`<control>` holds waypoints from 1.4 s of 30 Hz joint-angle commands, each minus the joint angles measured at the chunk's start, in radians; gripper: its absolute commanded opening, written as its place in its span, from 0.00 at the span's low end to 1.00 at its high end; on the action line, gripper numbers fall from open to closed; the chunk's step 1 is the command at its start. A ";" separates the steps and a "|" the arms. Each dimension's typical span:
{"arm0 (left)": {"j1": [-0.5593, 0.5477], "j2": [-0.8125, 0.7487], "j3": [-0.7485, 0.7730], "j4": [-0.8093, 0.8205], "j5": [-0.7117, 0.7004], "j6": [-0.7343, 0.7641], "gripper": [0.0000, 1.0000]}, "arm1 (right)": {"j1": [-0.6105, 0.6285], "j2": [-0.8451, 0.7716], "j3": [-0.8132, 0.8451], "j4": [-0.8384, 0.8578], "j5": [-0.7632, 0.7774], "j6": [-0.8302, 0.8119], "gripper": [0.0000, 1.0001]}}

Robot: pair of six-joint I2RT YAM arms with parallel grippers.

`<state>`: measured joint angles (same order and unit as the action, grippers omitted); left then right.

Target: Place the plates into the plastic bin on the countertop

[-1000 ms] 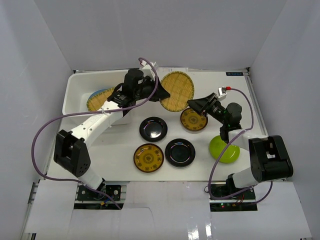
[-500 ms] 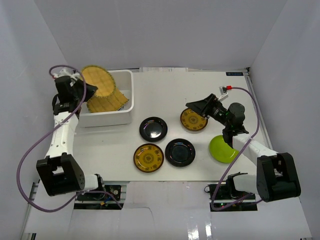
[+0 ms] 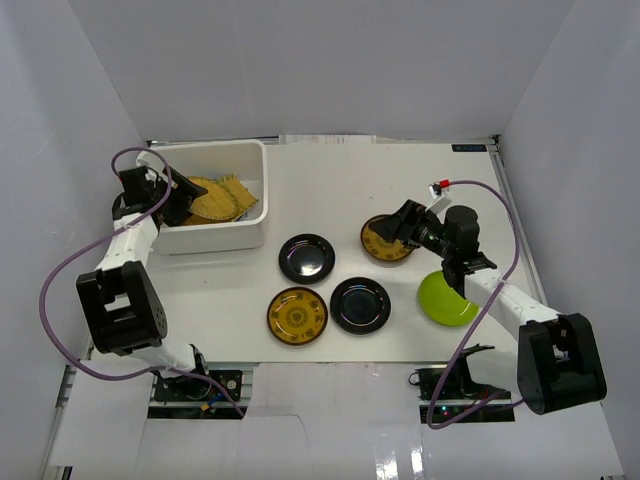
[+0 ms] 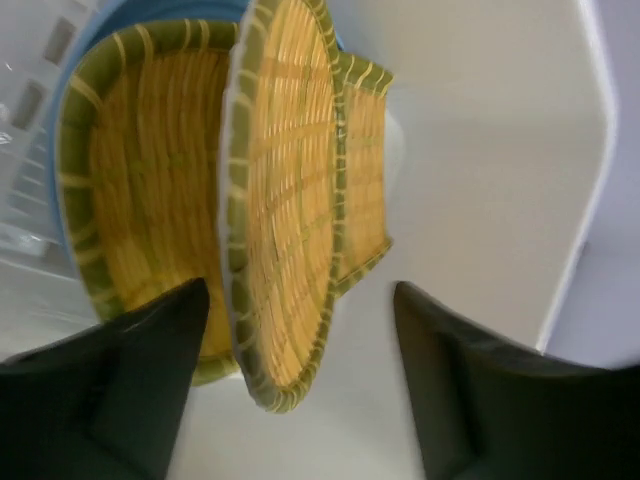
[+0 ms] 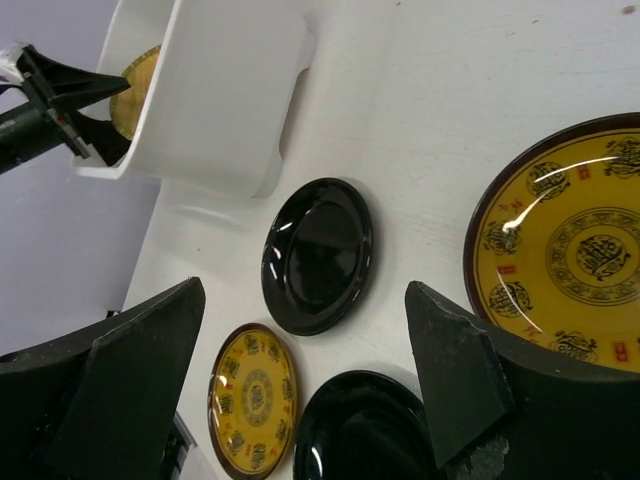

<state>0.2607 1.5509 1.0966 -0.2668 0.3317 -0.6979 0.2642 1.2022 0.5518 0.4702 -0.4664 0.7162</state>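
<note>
Leaning on edge inside the bin [image 3: 215,238], at the upper left of the overhead view, one woven tray [image 4: 285,200] is propped against a second tray [image 4: 130,200] that lies flat over a blue plate [image 4: 170,12]. The left gripper [image 4: 300,300] is positioned at the bin's left rim, its fingers spread wide on either side of the tilted tray. No contact is seen, so the tray is judged released.

Five plates are spread on the countertop [image 3: 330,190], centre and right of the frame: the black plates [image 3: 306,258], a lower gold plate [image 3: 297,315], an upper gold plate [image 3: 385,242] and a green plate [image 3: 447,298]. The right gripper [image 5: 305,292] is held over the upper gold plate's edge with fingers apart, probably so that its rim can be taken.
</note>
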 commanded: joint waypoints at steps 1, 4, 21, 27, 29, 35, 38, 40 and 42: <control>0.008 -0.074 0.042 0.040 0.027 0.008 0.94 | 0.009 -0.009 0.051 -0.054 0.083 -0.084 0.87; 0.005 -0.107 0.036 0.038 0.024 0.021 0.98 | 0.021 0.026 0.079 -0.128 0.124 -0.130 0.87; -0.182 -0.445 0.060 -0.026 -0.138 0.113 0.98 | 0.116 0.050 0.043 -0.384 0.203 -0.320 0.55; -0.392 -0.518 0.031 -0.113 0.039 0.129 0.69 | 0.119 0.028 -0.050 -0.421 0.143 -0.345 0.61; -0.455 -0.538 0.020 -0.162 0.062 0.153 0.65 | 0.127 0.030 -0.062 -0.438 0.124 -0.347 0.61; -0.624 -0.538 -0.019 -0.489 0.115 0.204 0.63 | 0.141 0.022 -0.127 -0.459 0.152 -0.354 0.62; -0.672 -0.566 -0.073 -0.583 0.104 0.179 0.64 | 0.141 0.019 -0.162 -0.449 0.150 -0.347 0.61; -0.684 -0.580 -0.130 -0.646 0.061 0.166 0.64 | 0.142 0.025 -0.177 -0.426 0.126 -0.336 0.59; -0.689 -0.580 -0.180 -0.710 0.037 0.156 0.64 | 0.142 0.030 -0.184 -0.406 0.109 -0.328 0.57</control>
<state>-0.4191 1.0004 0.9634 -0.8154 0.4034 -0.5282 0.4015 1.2243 0.4015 0.0639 -0.3321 0.3862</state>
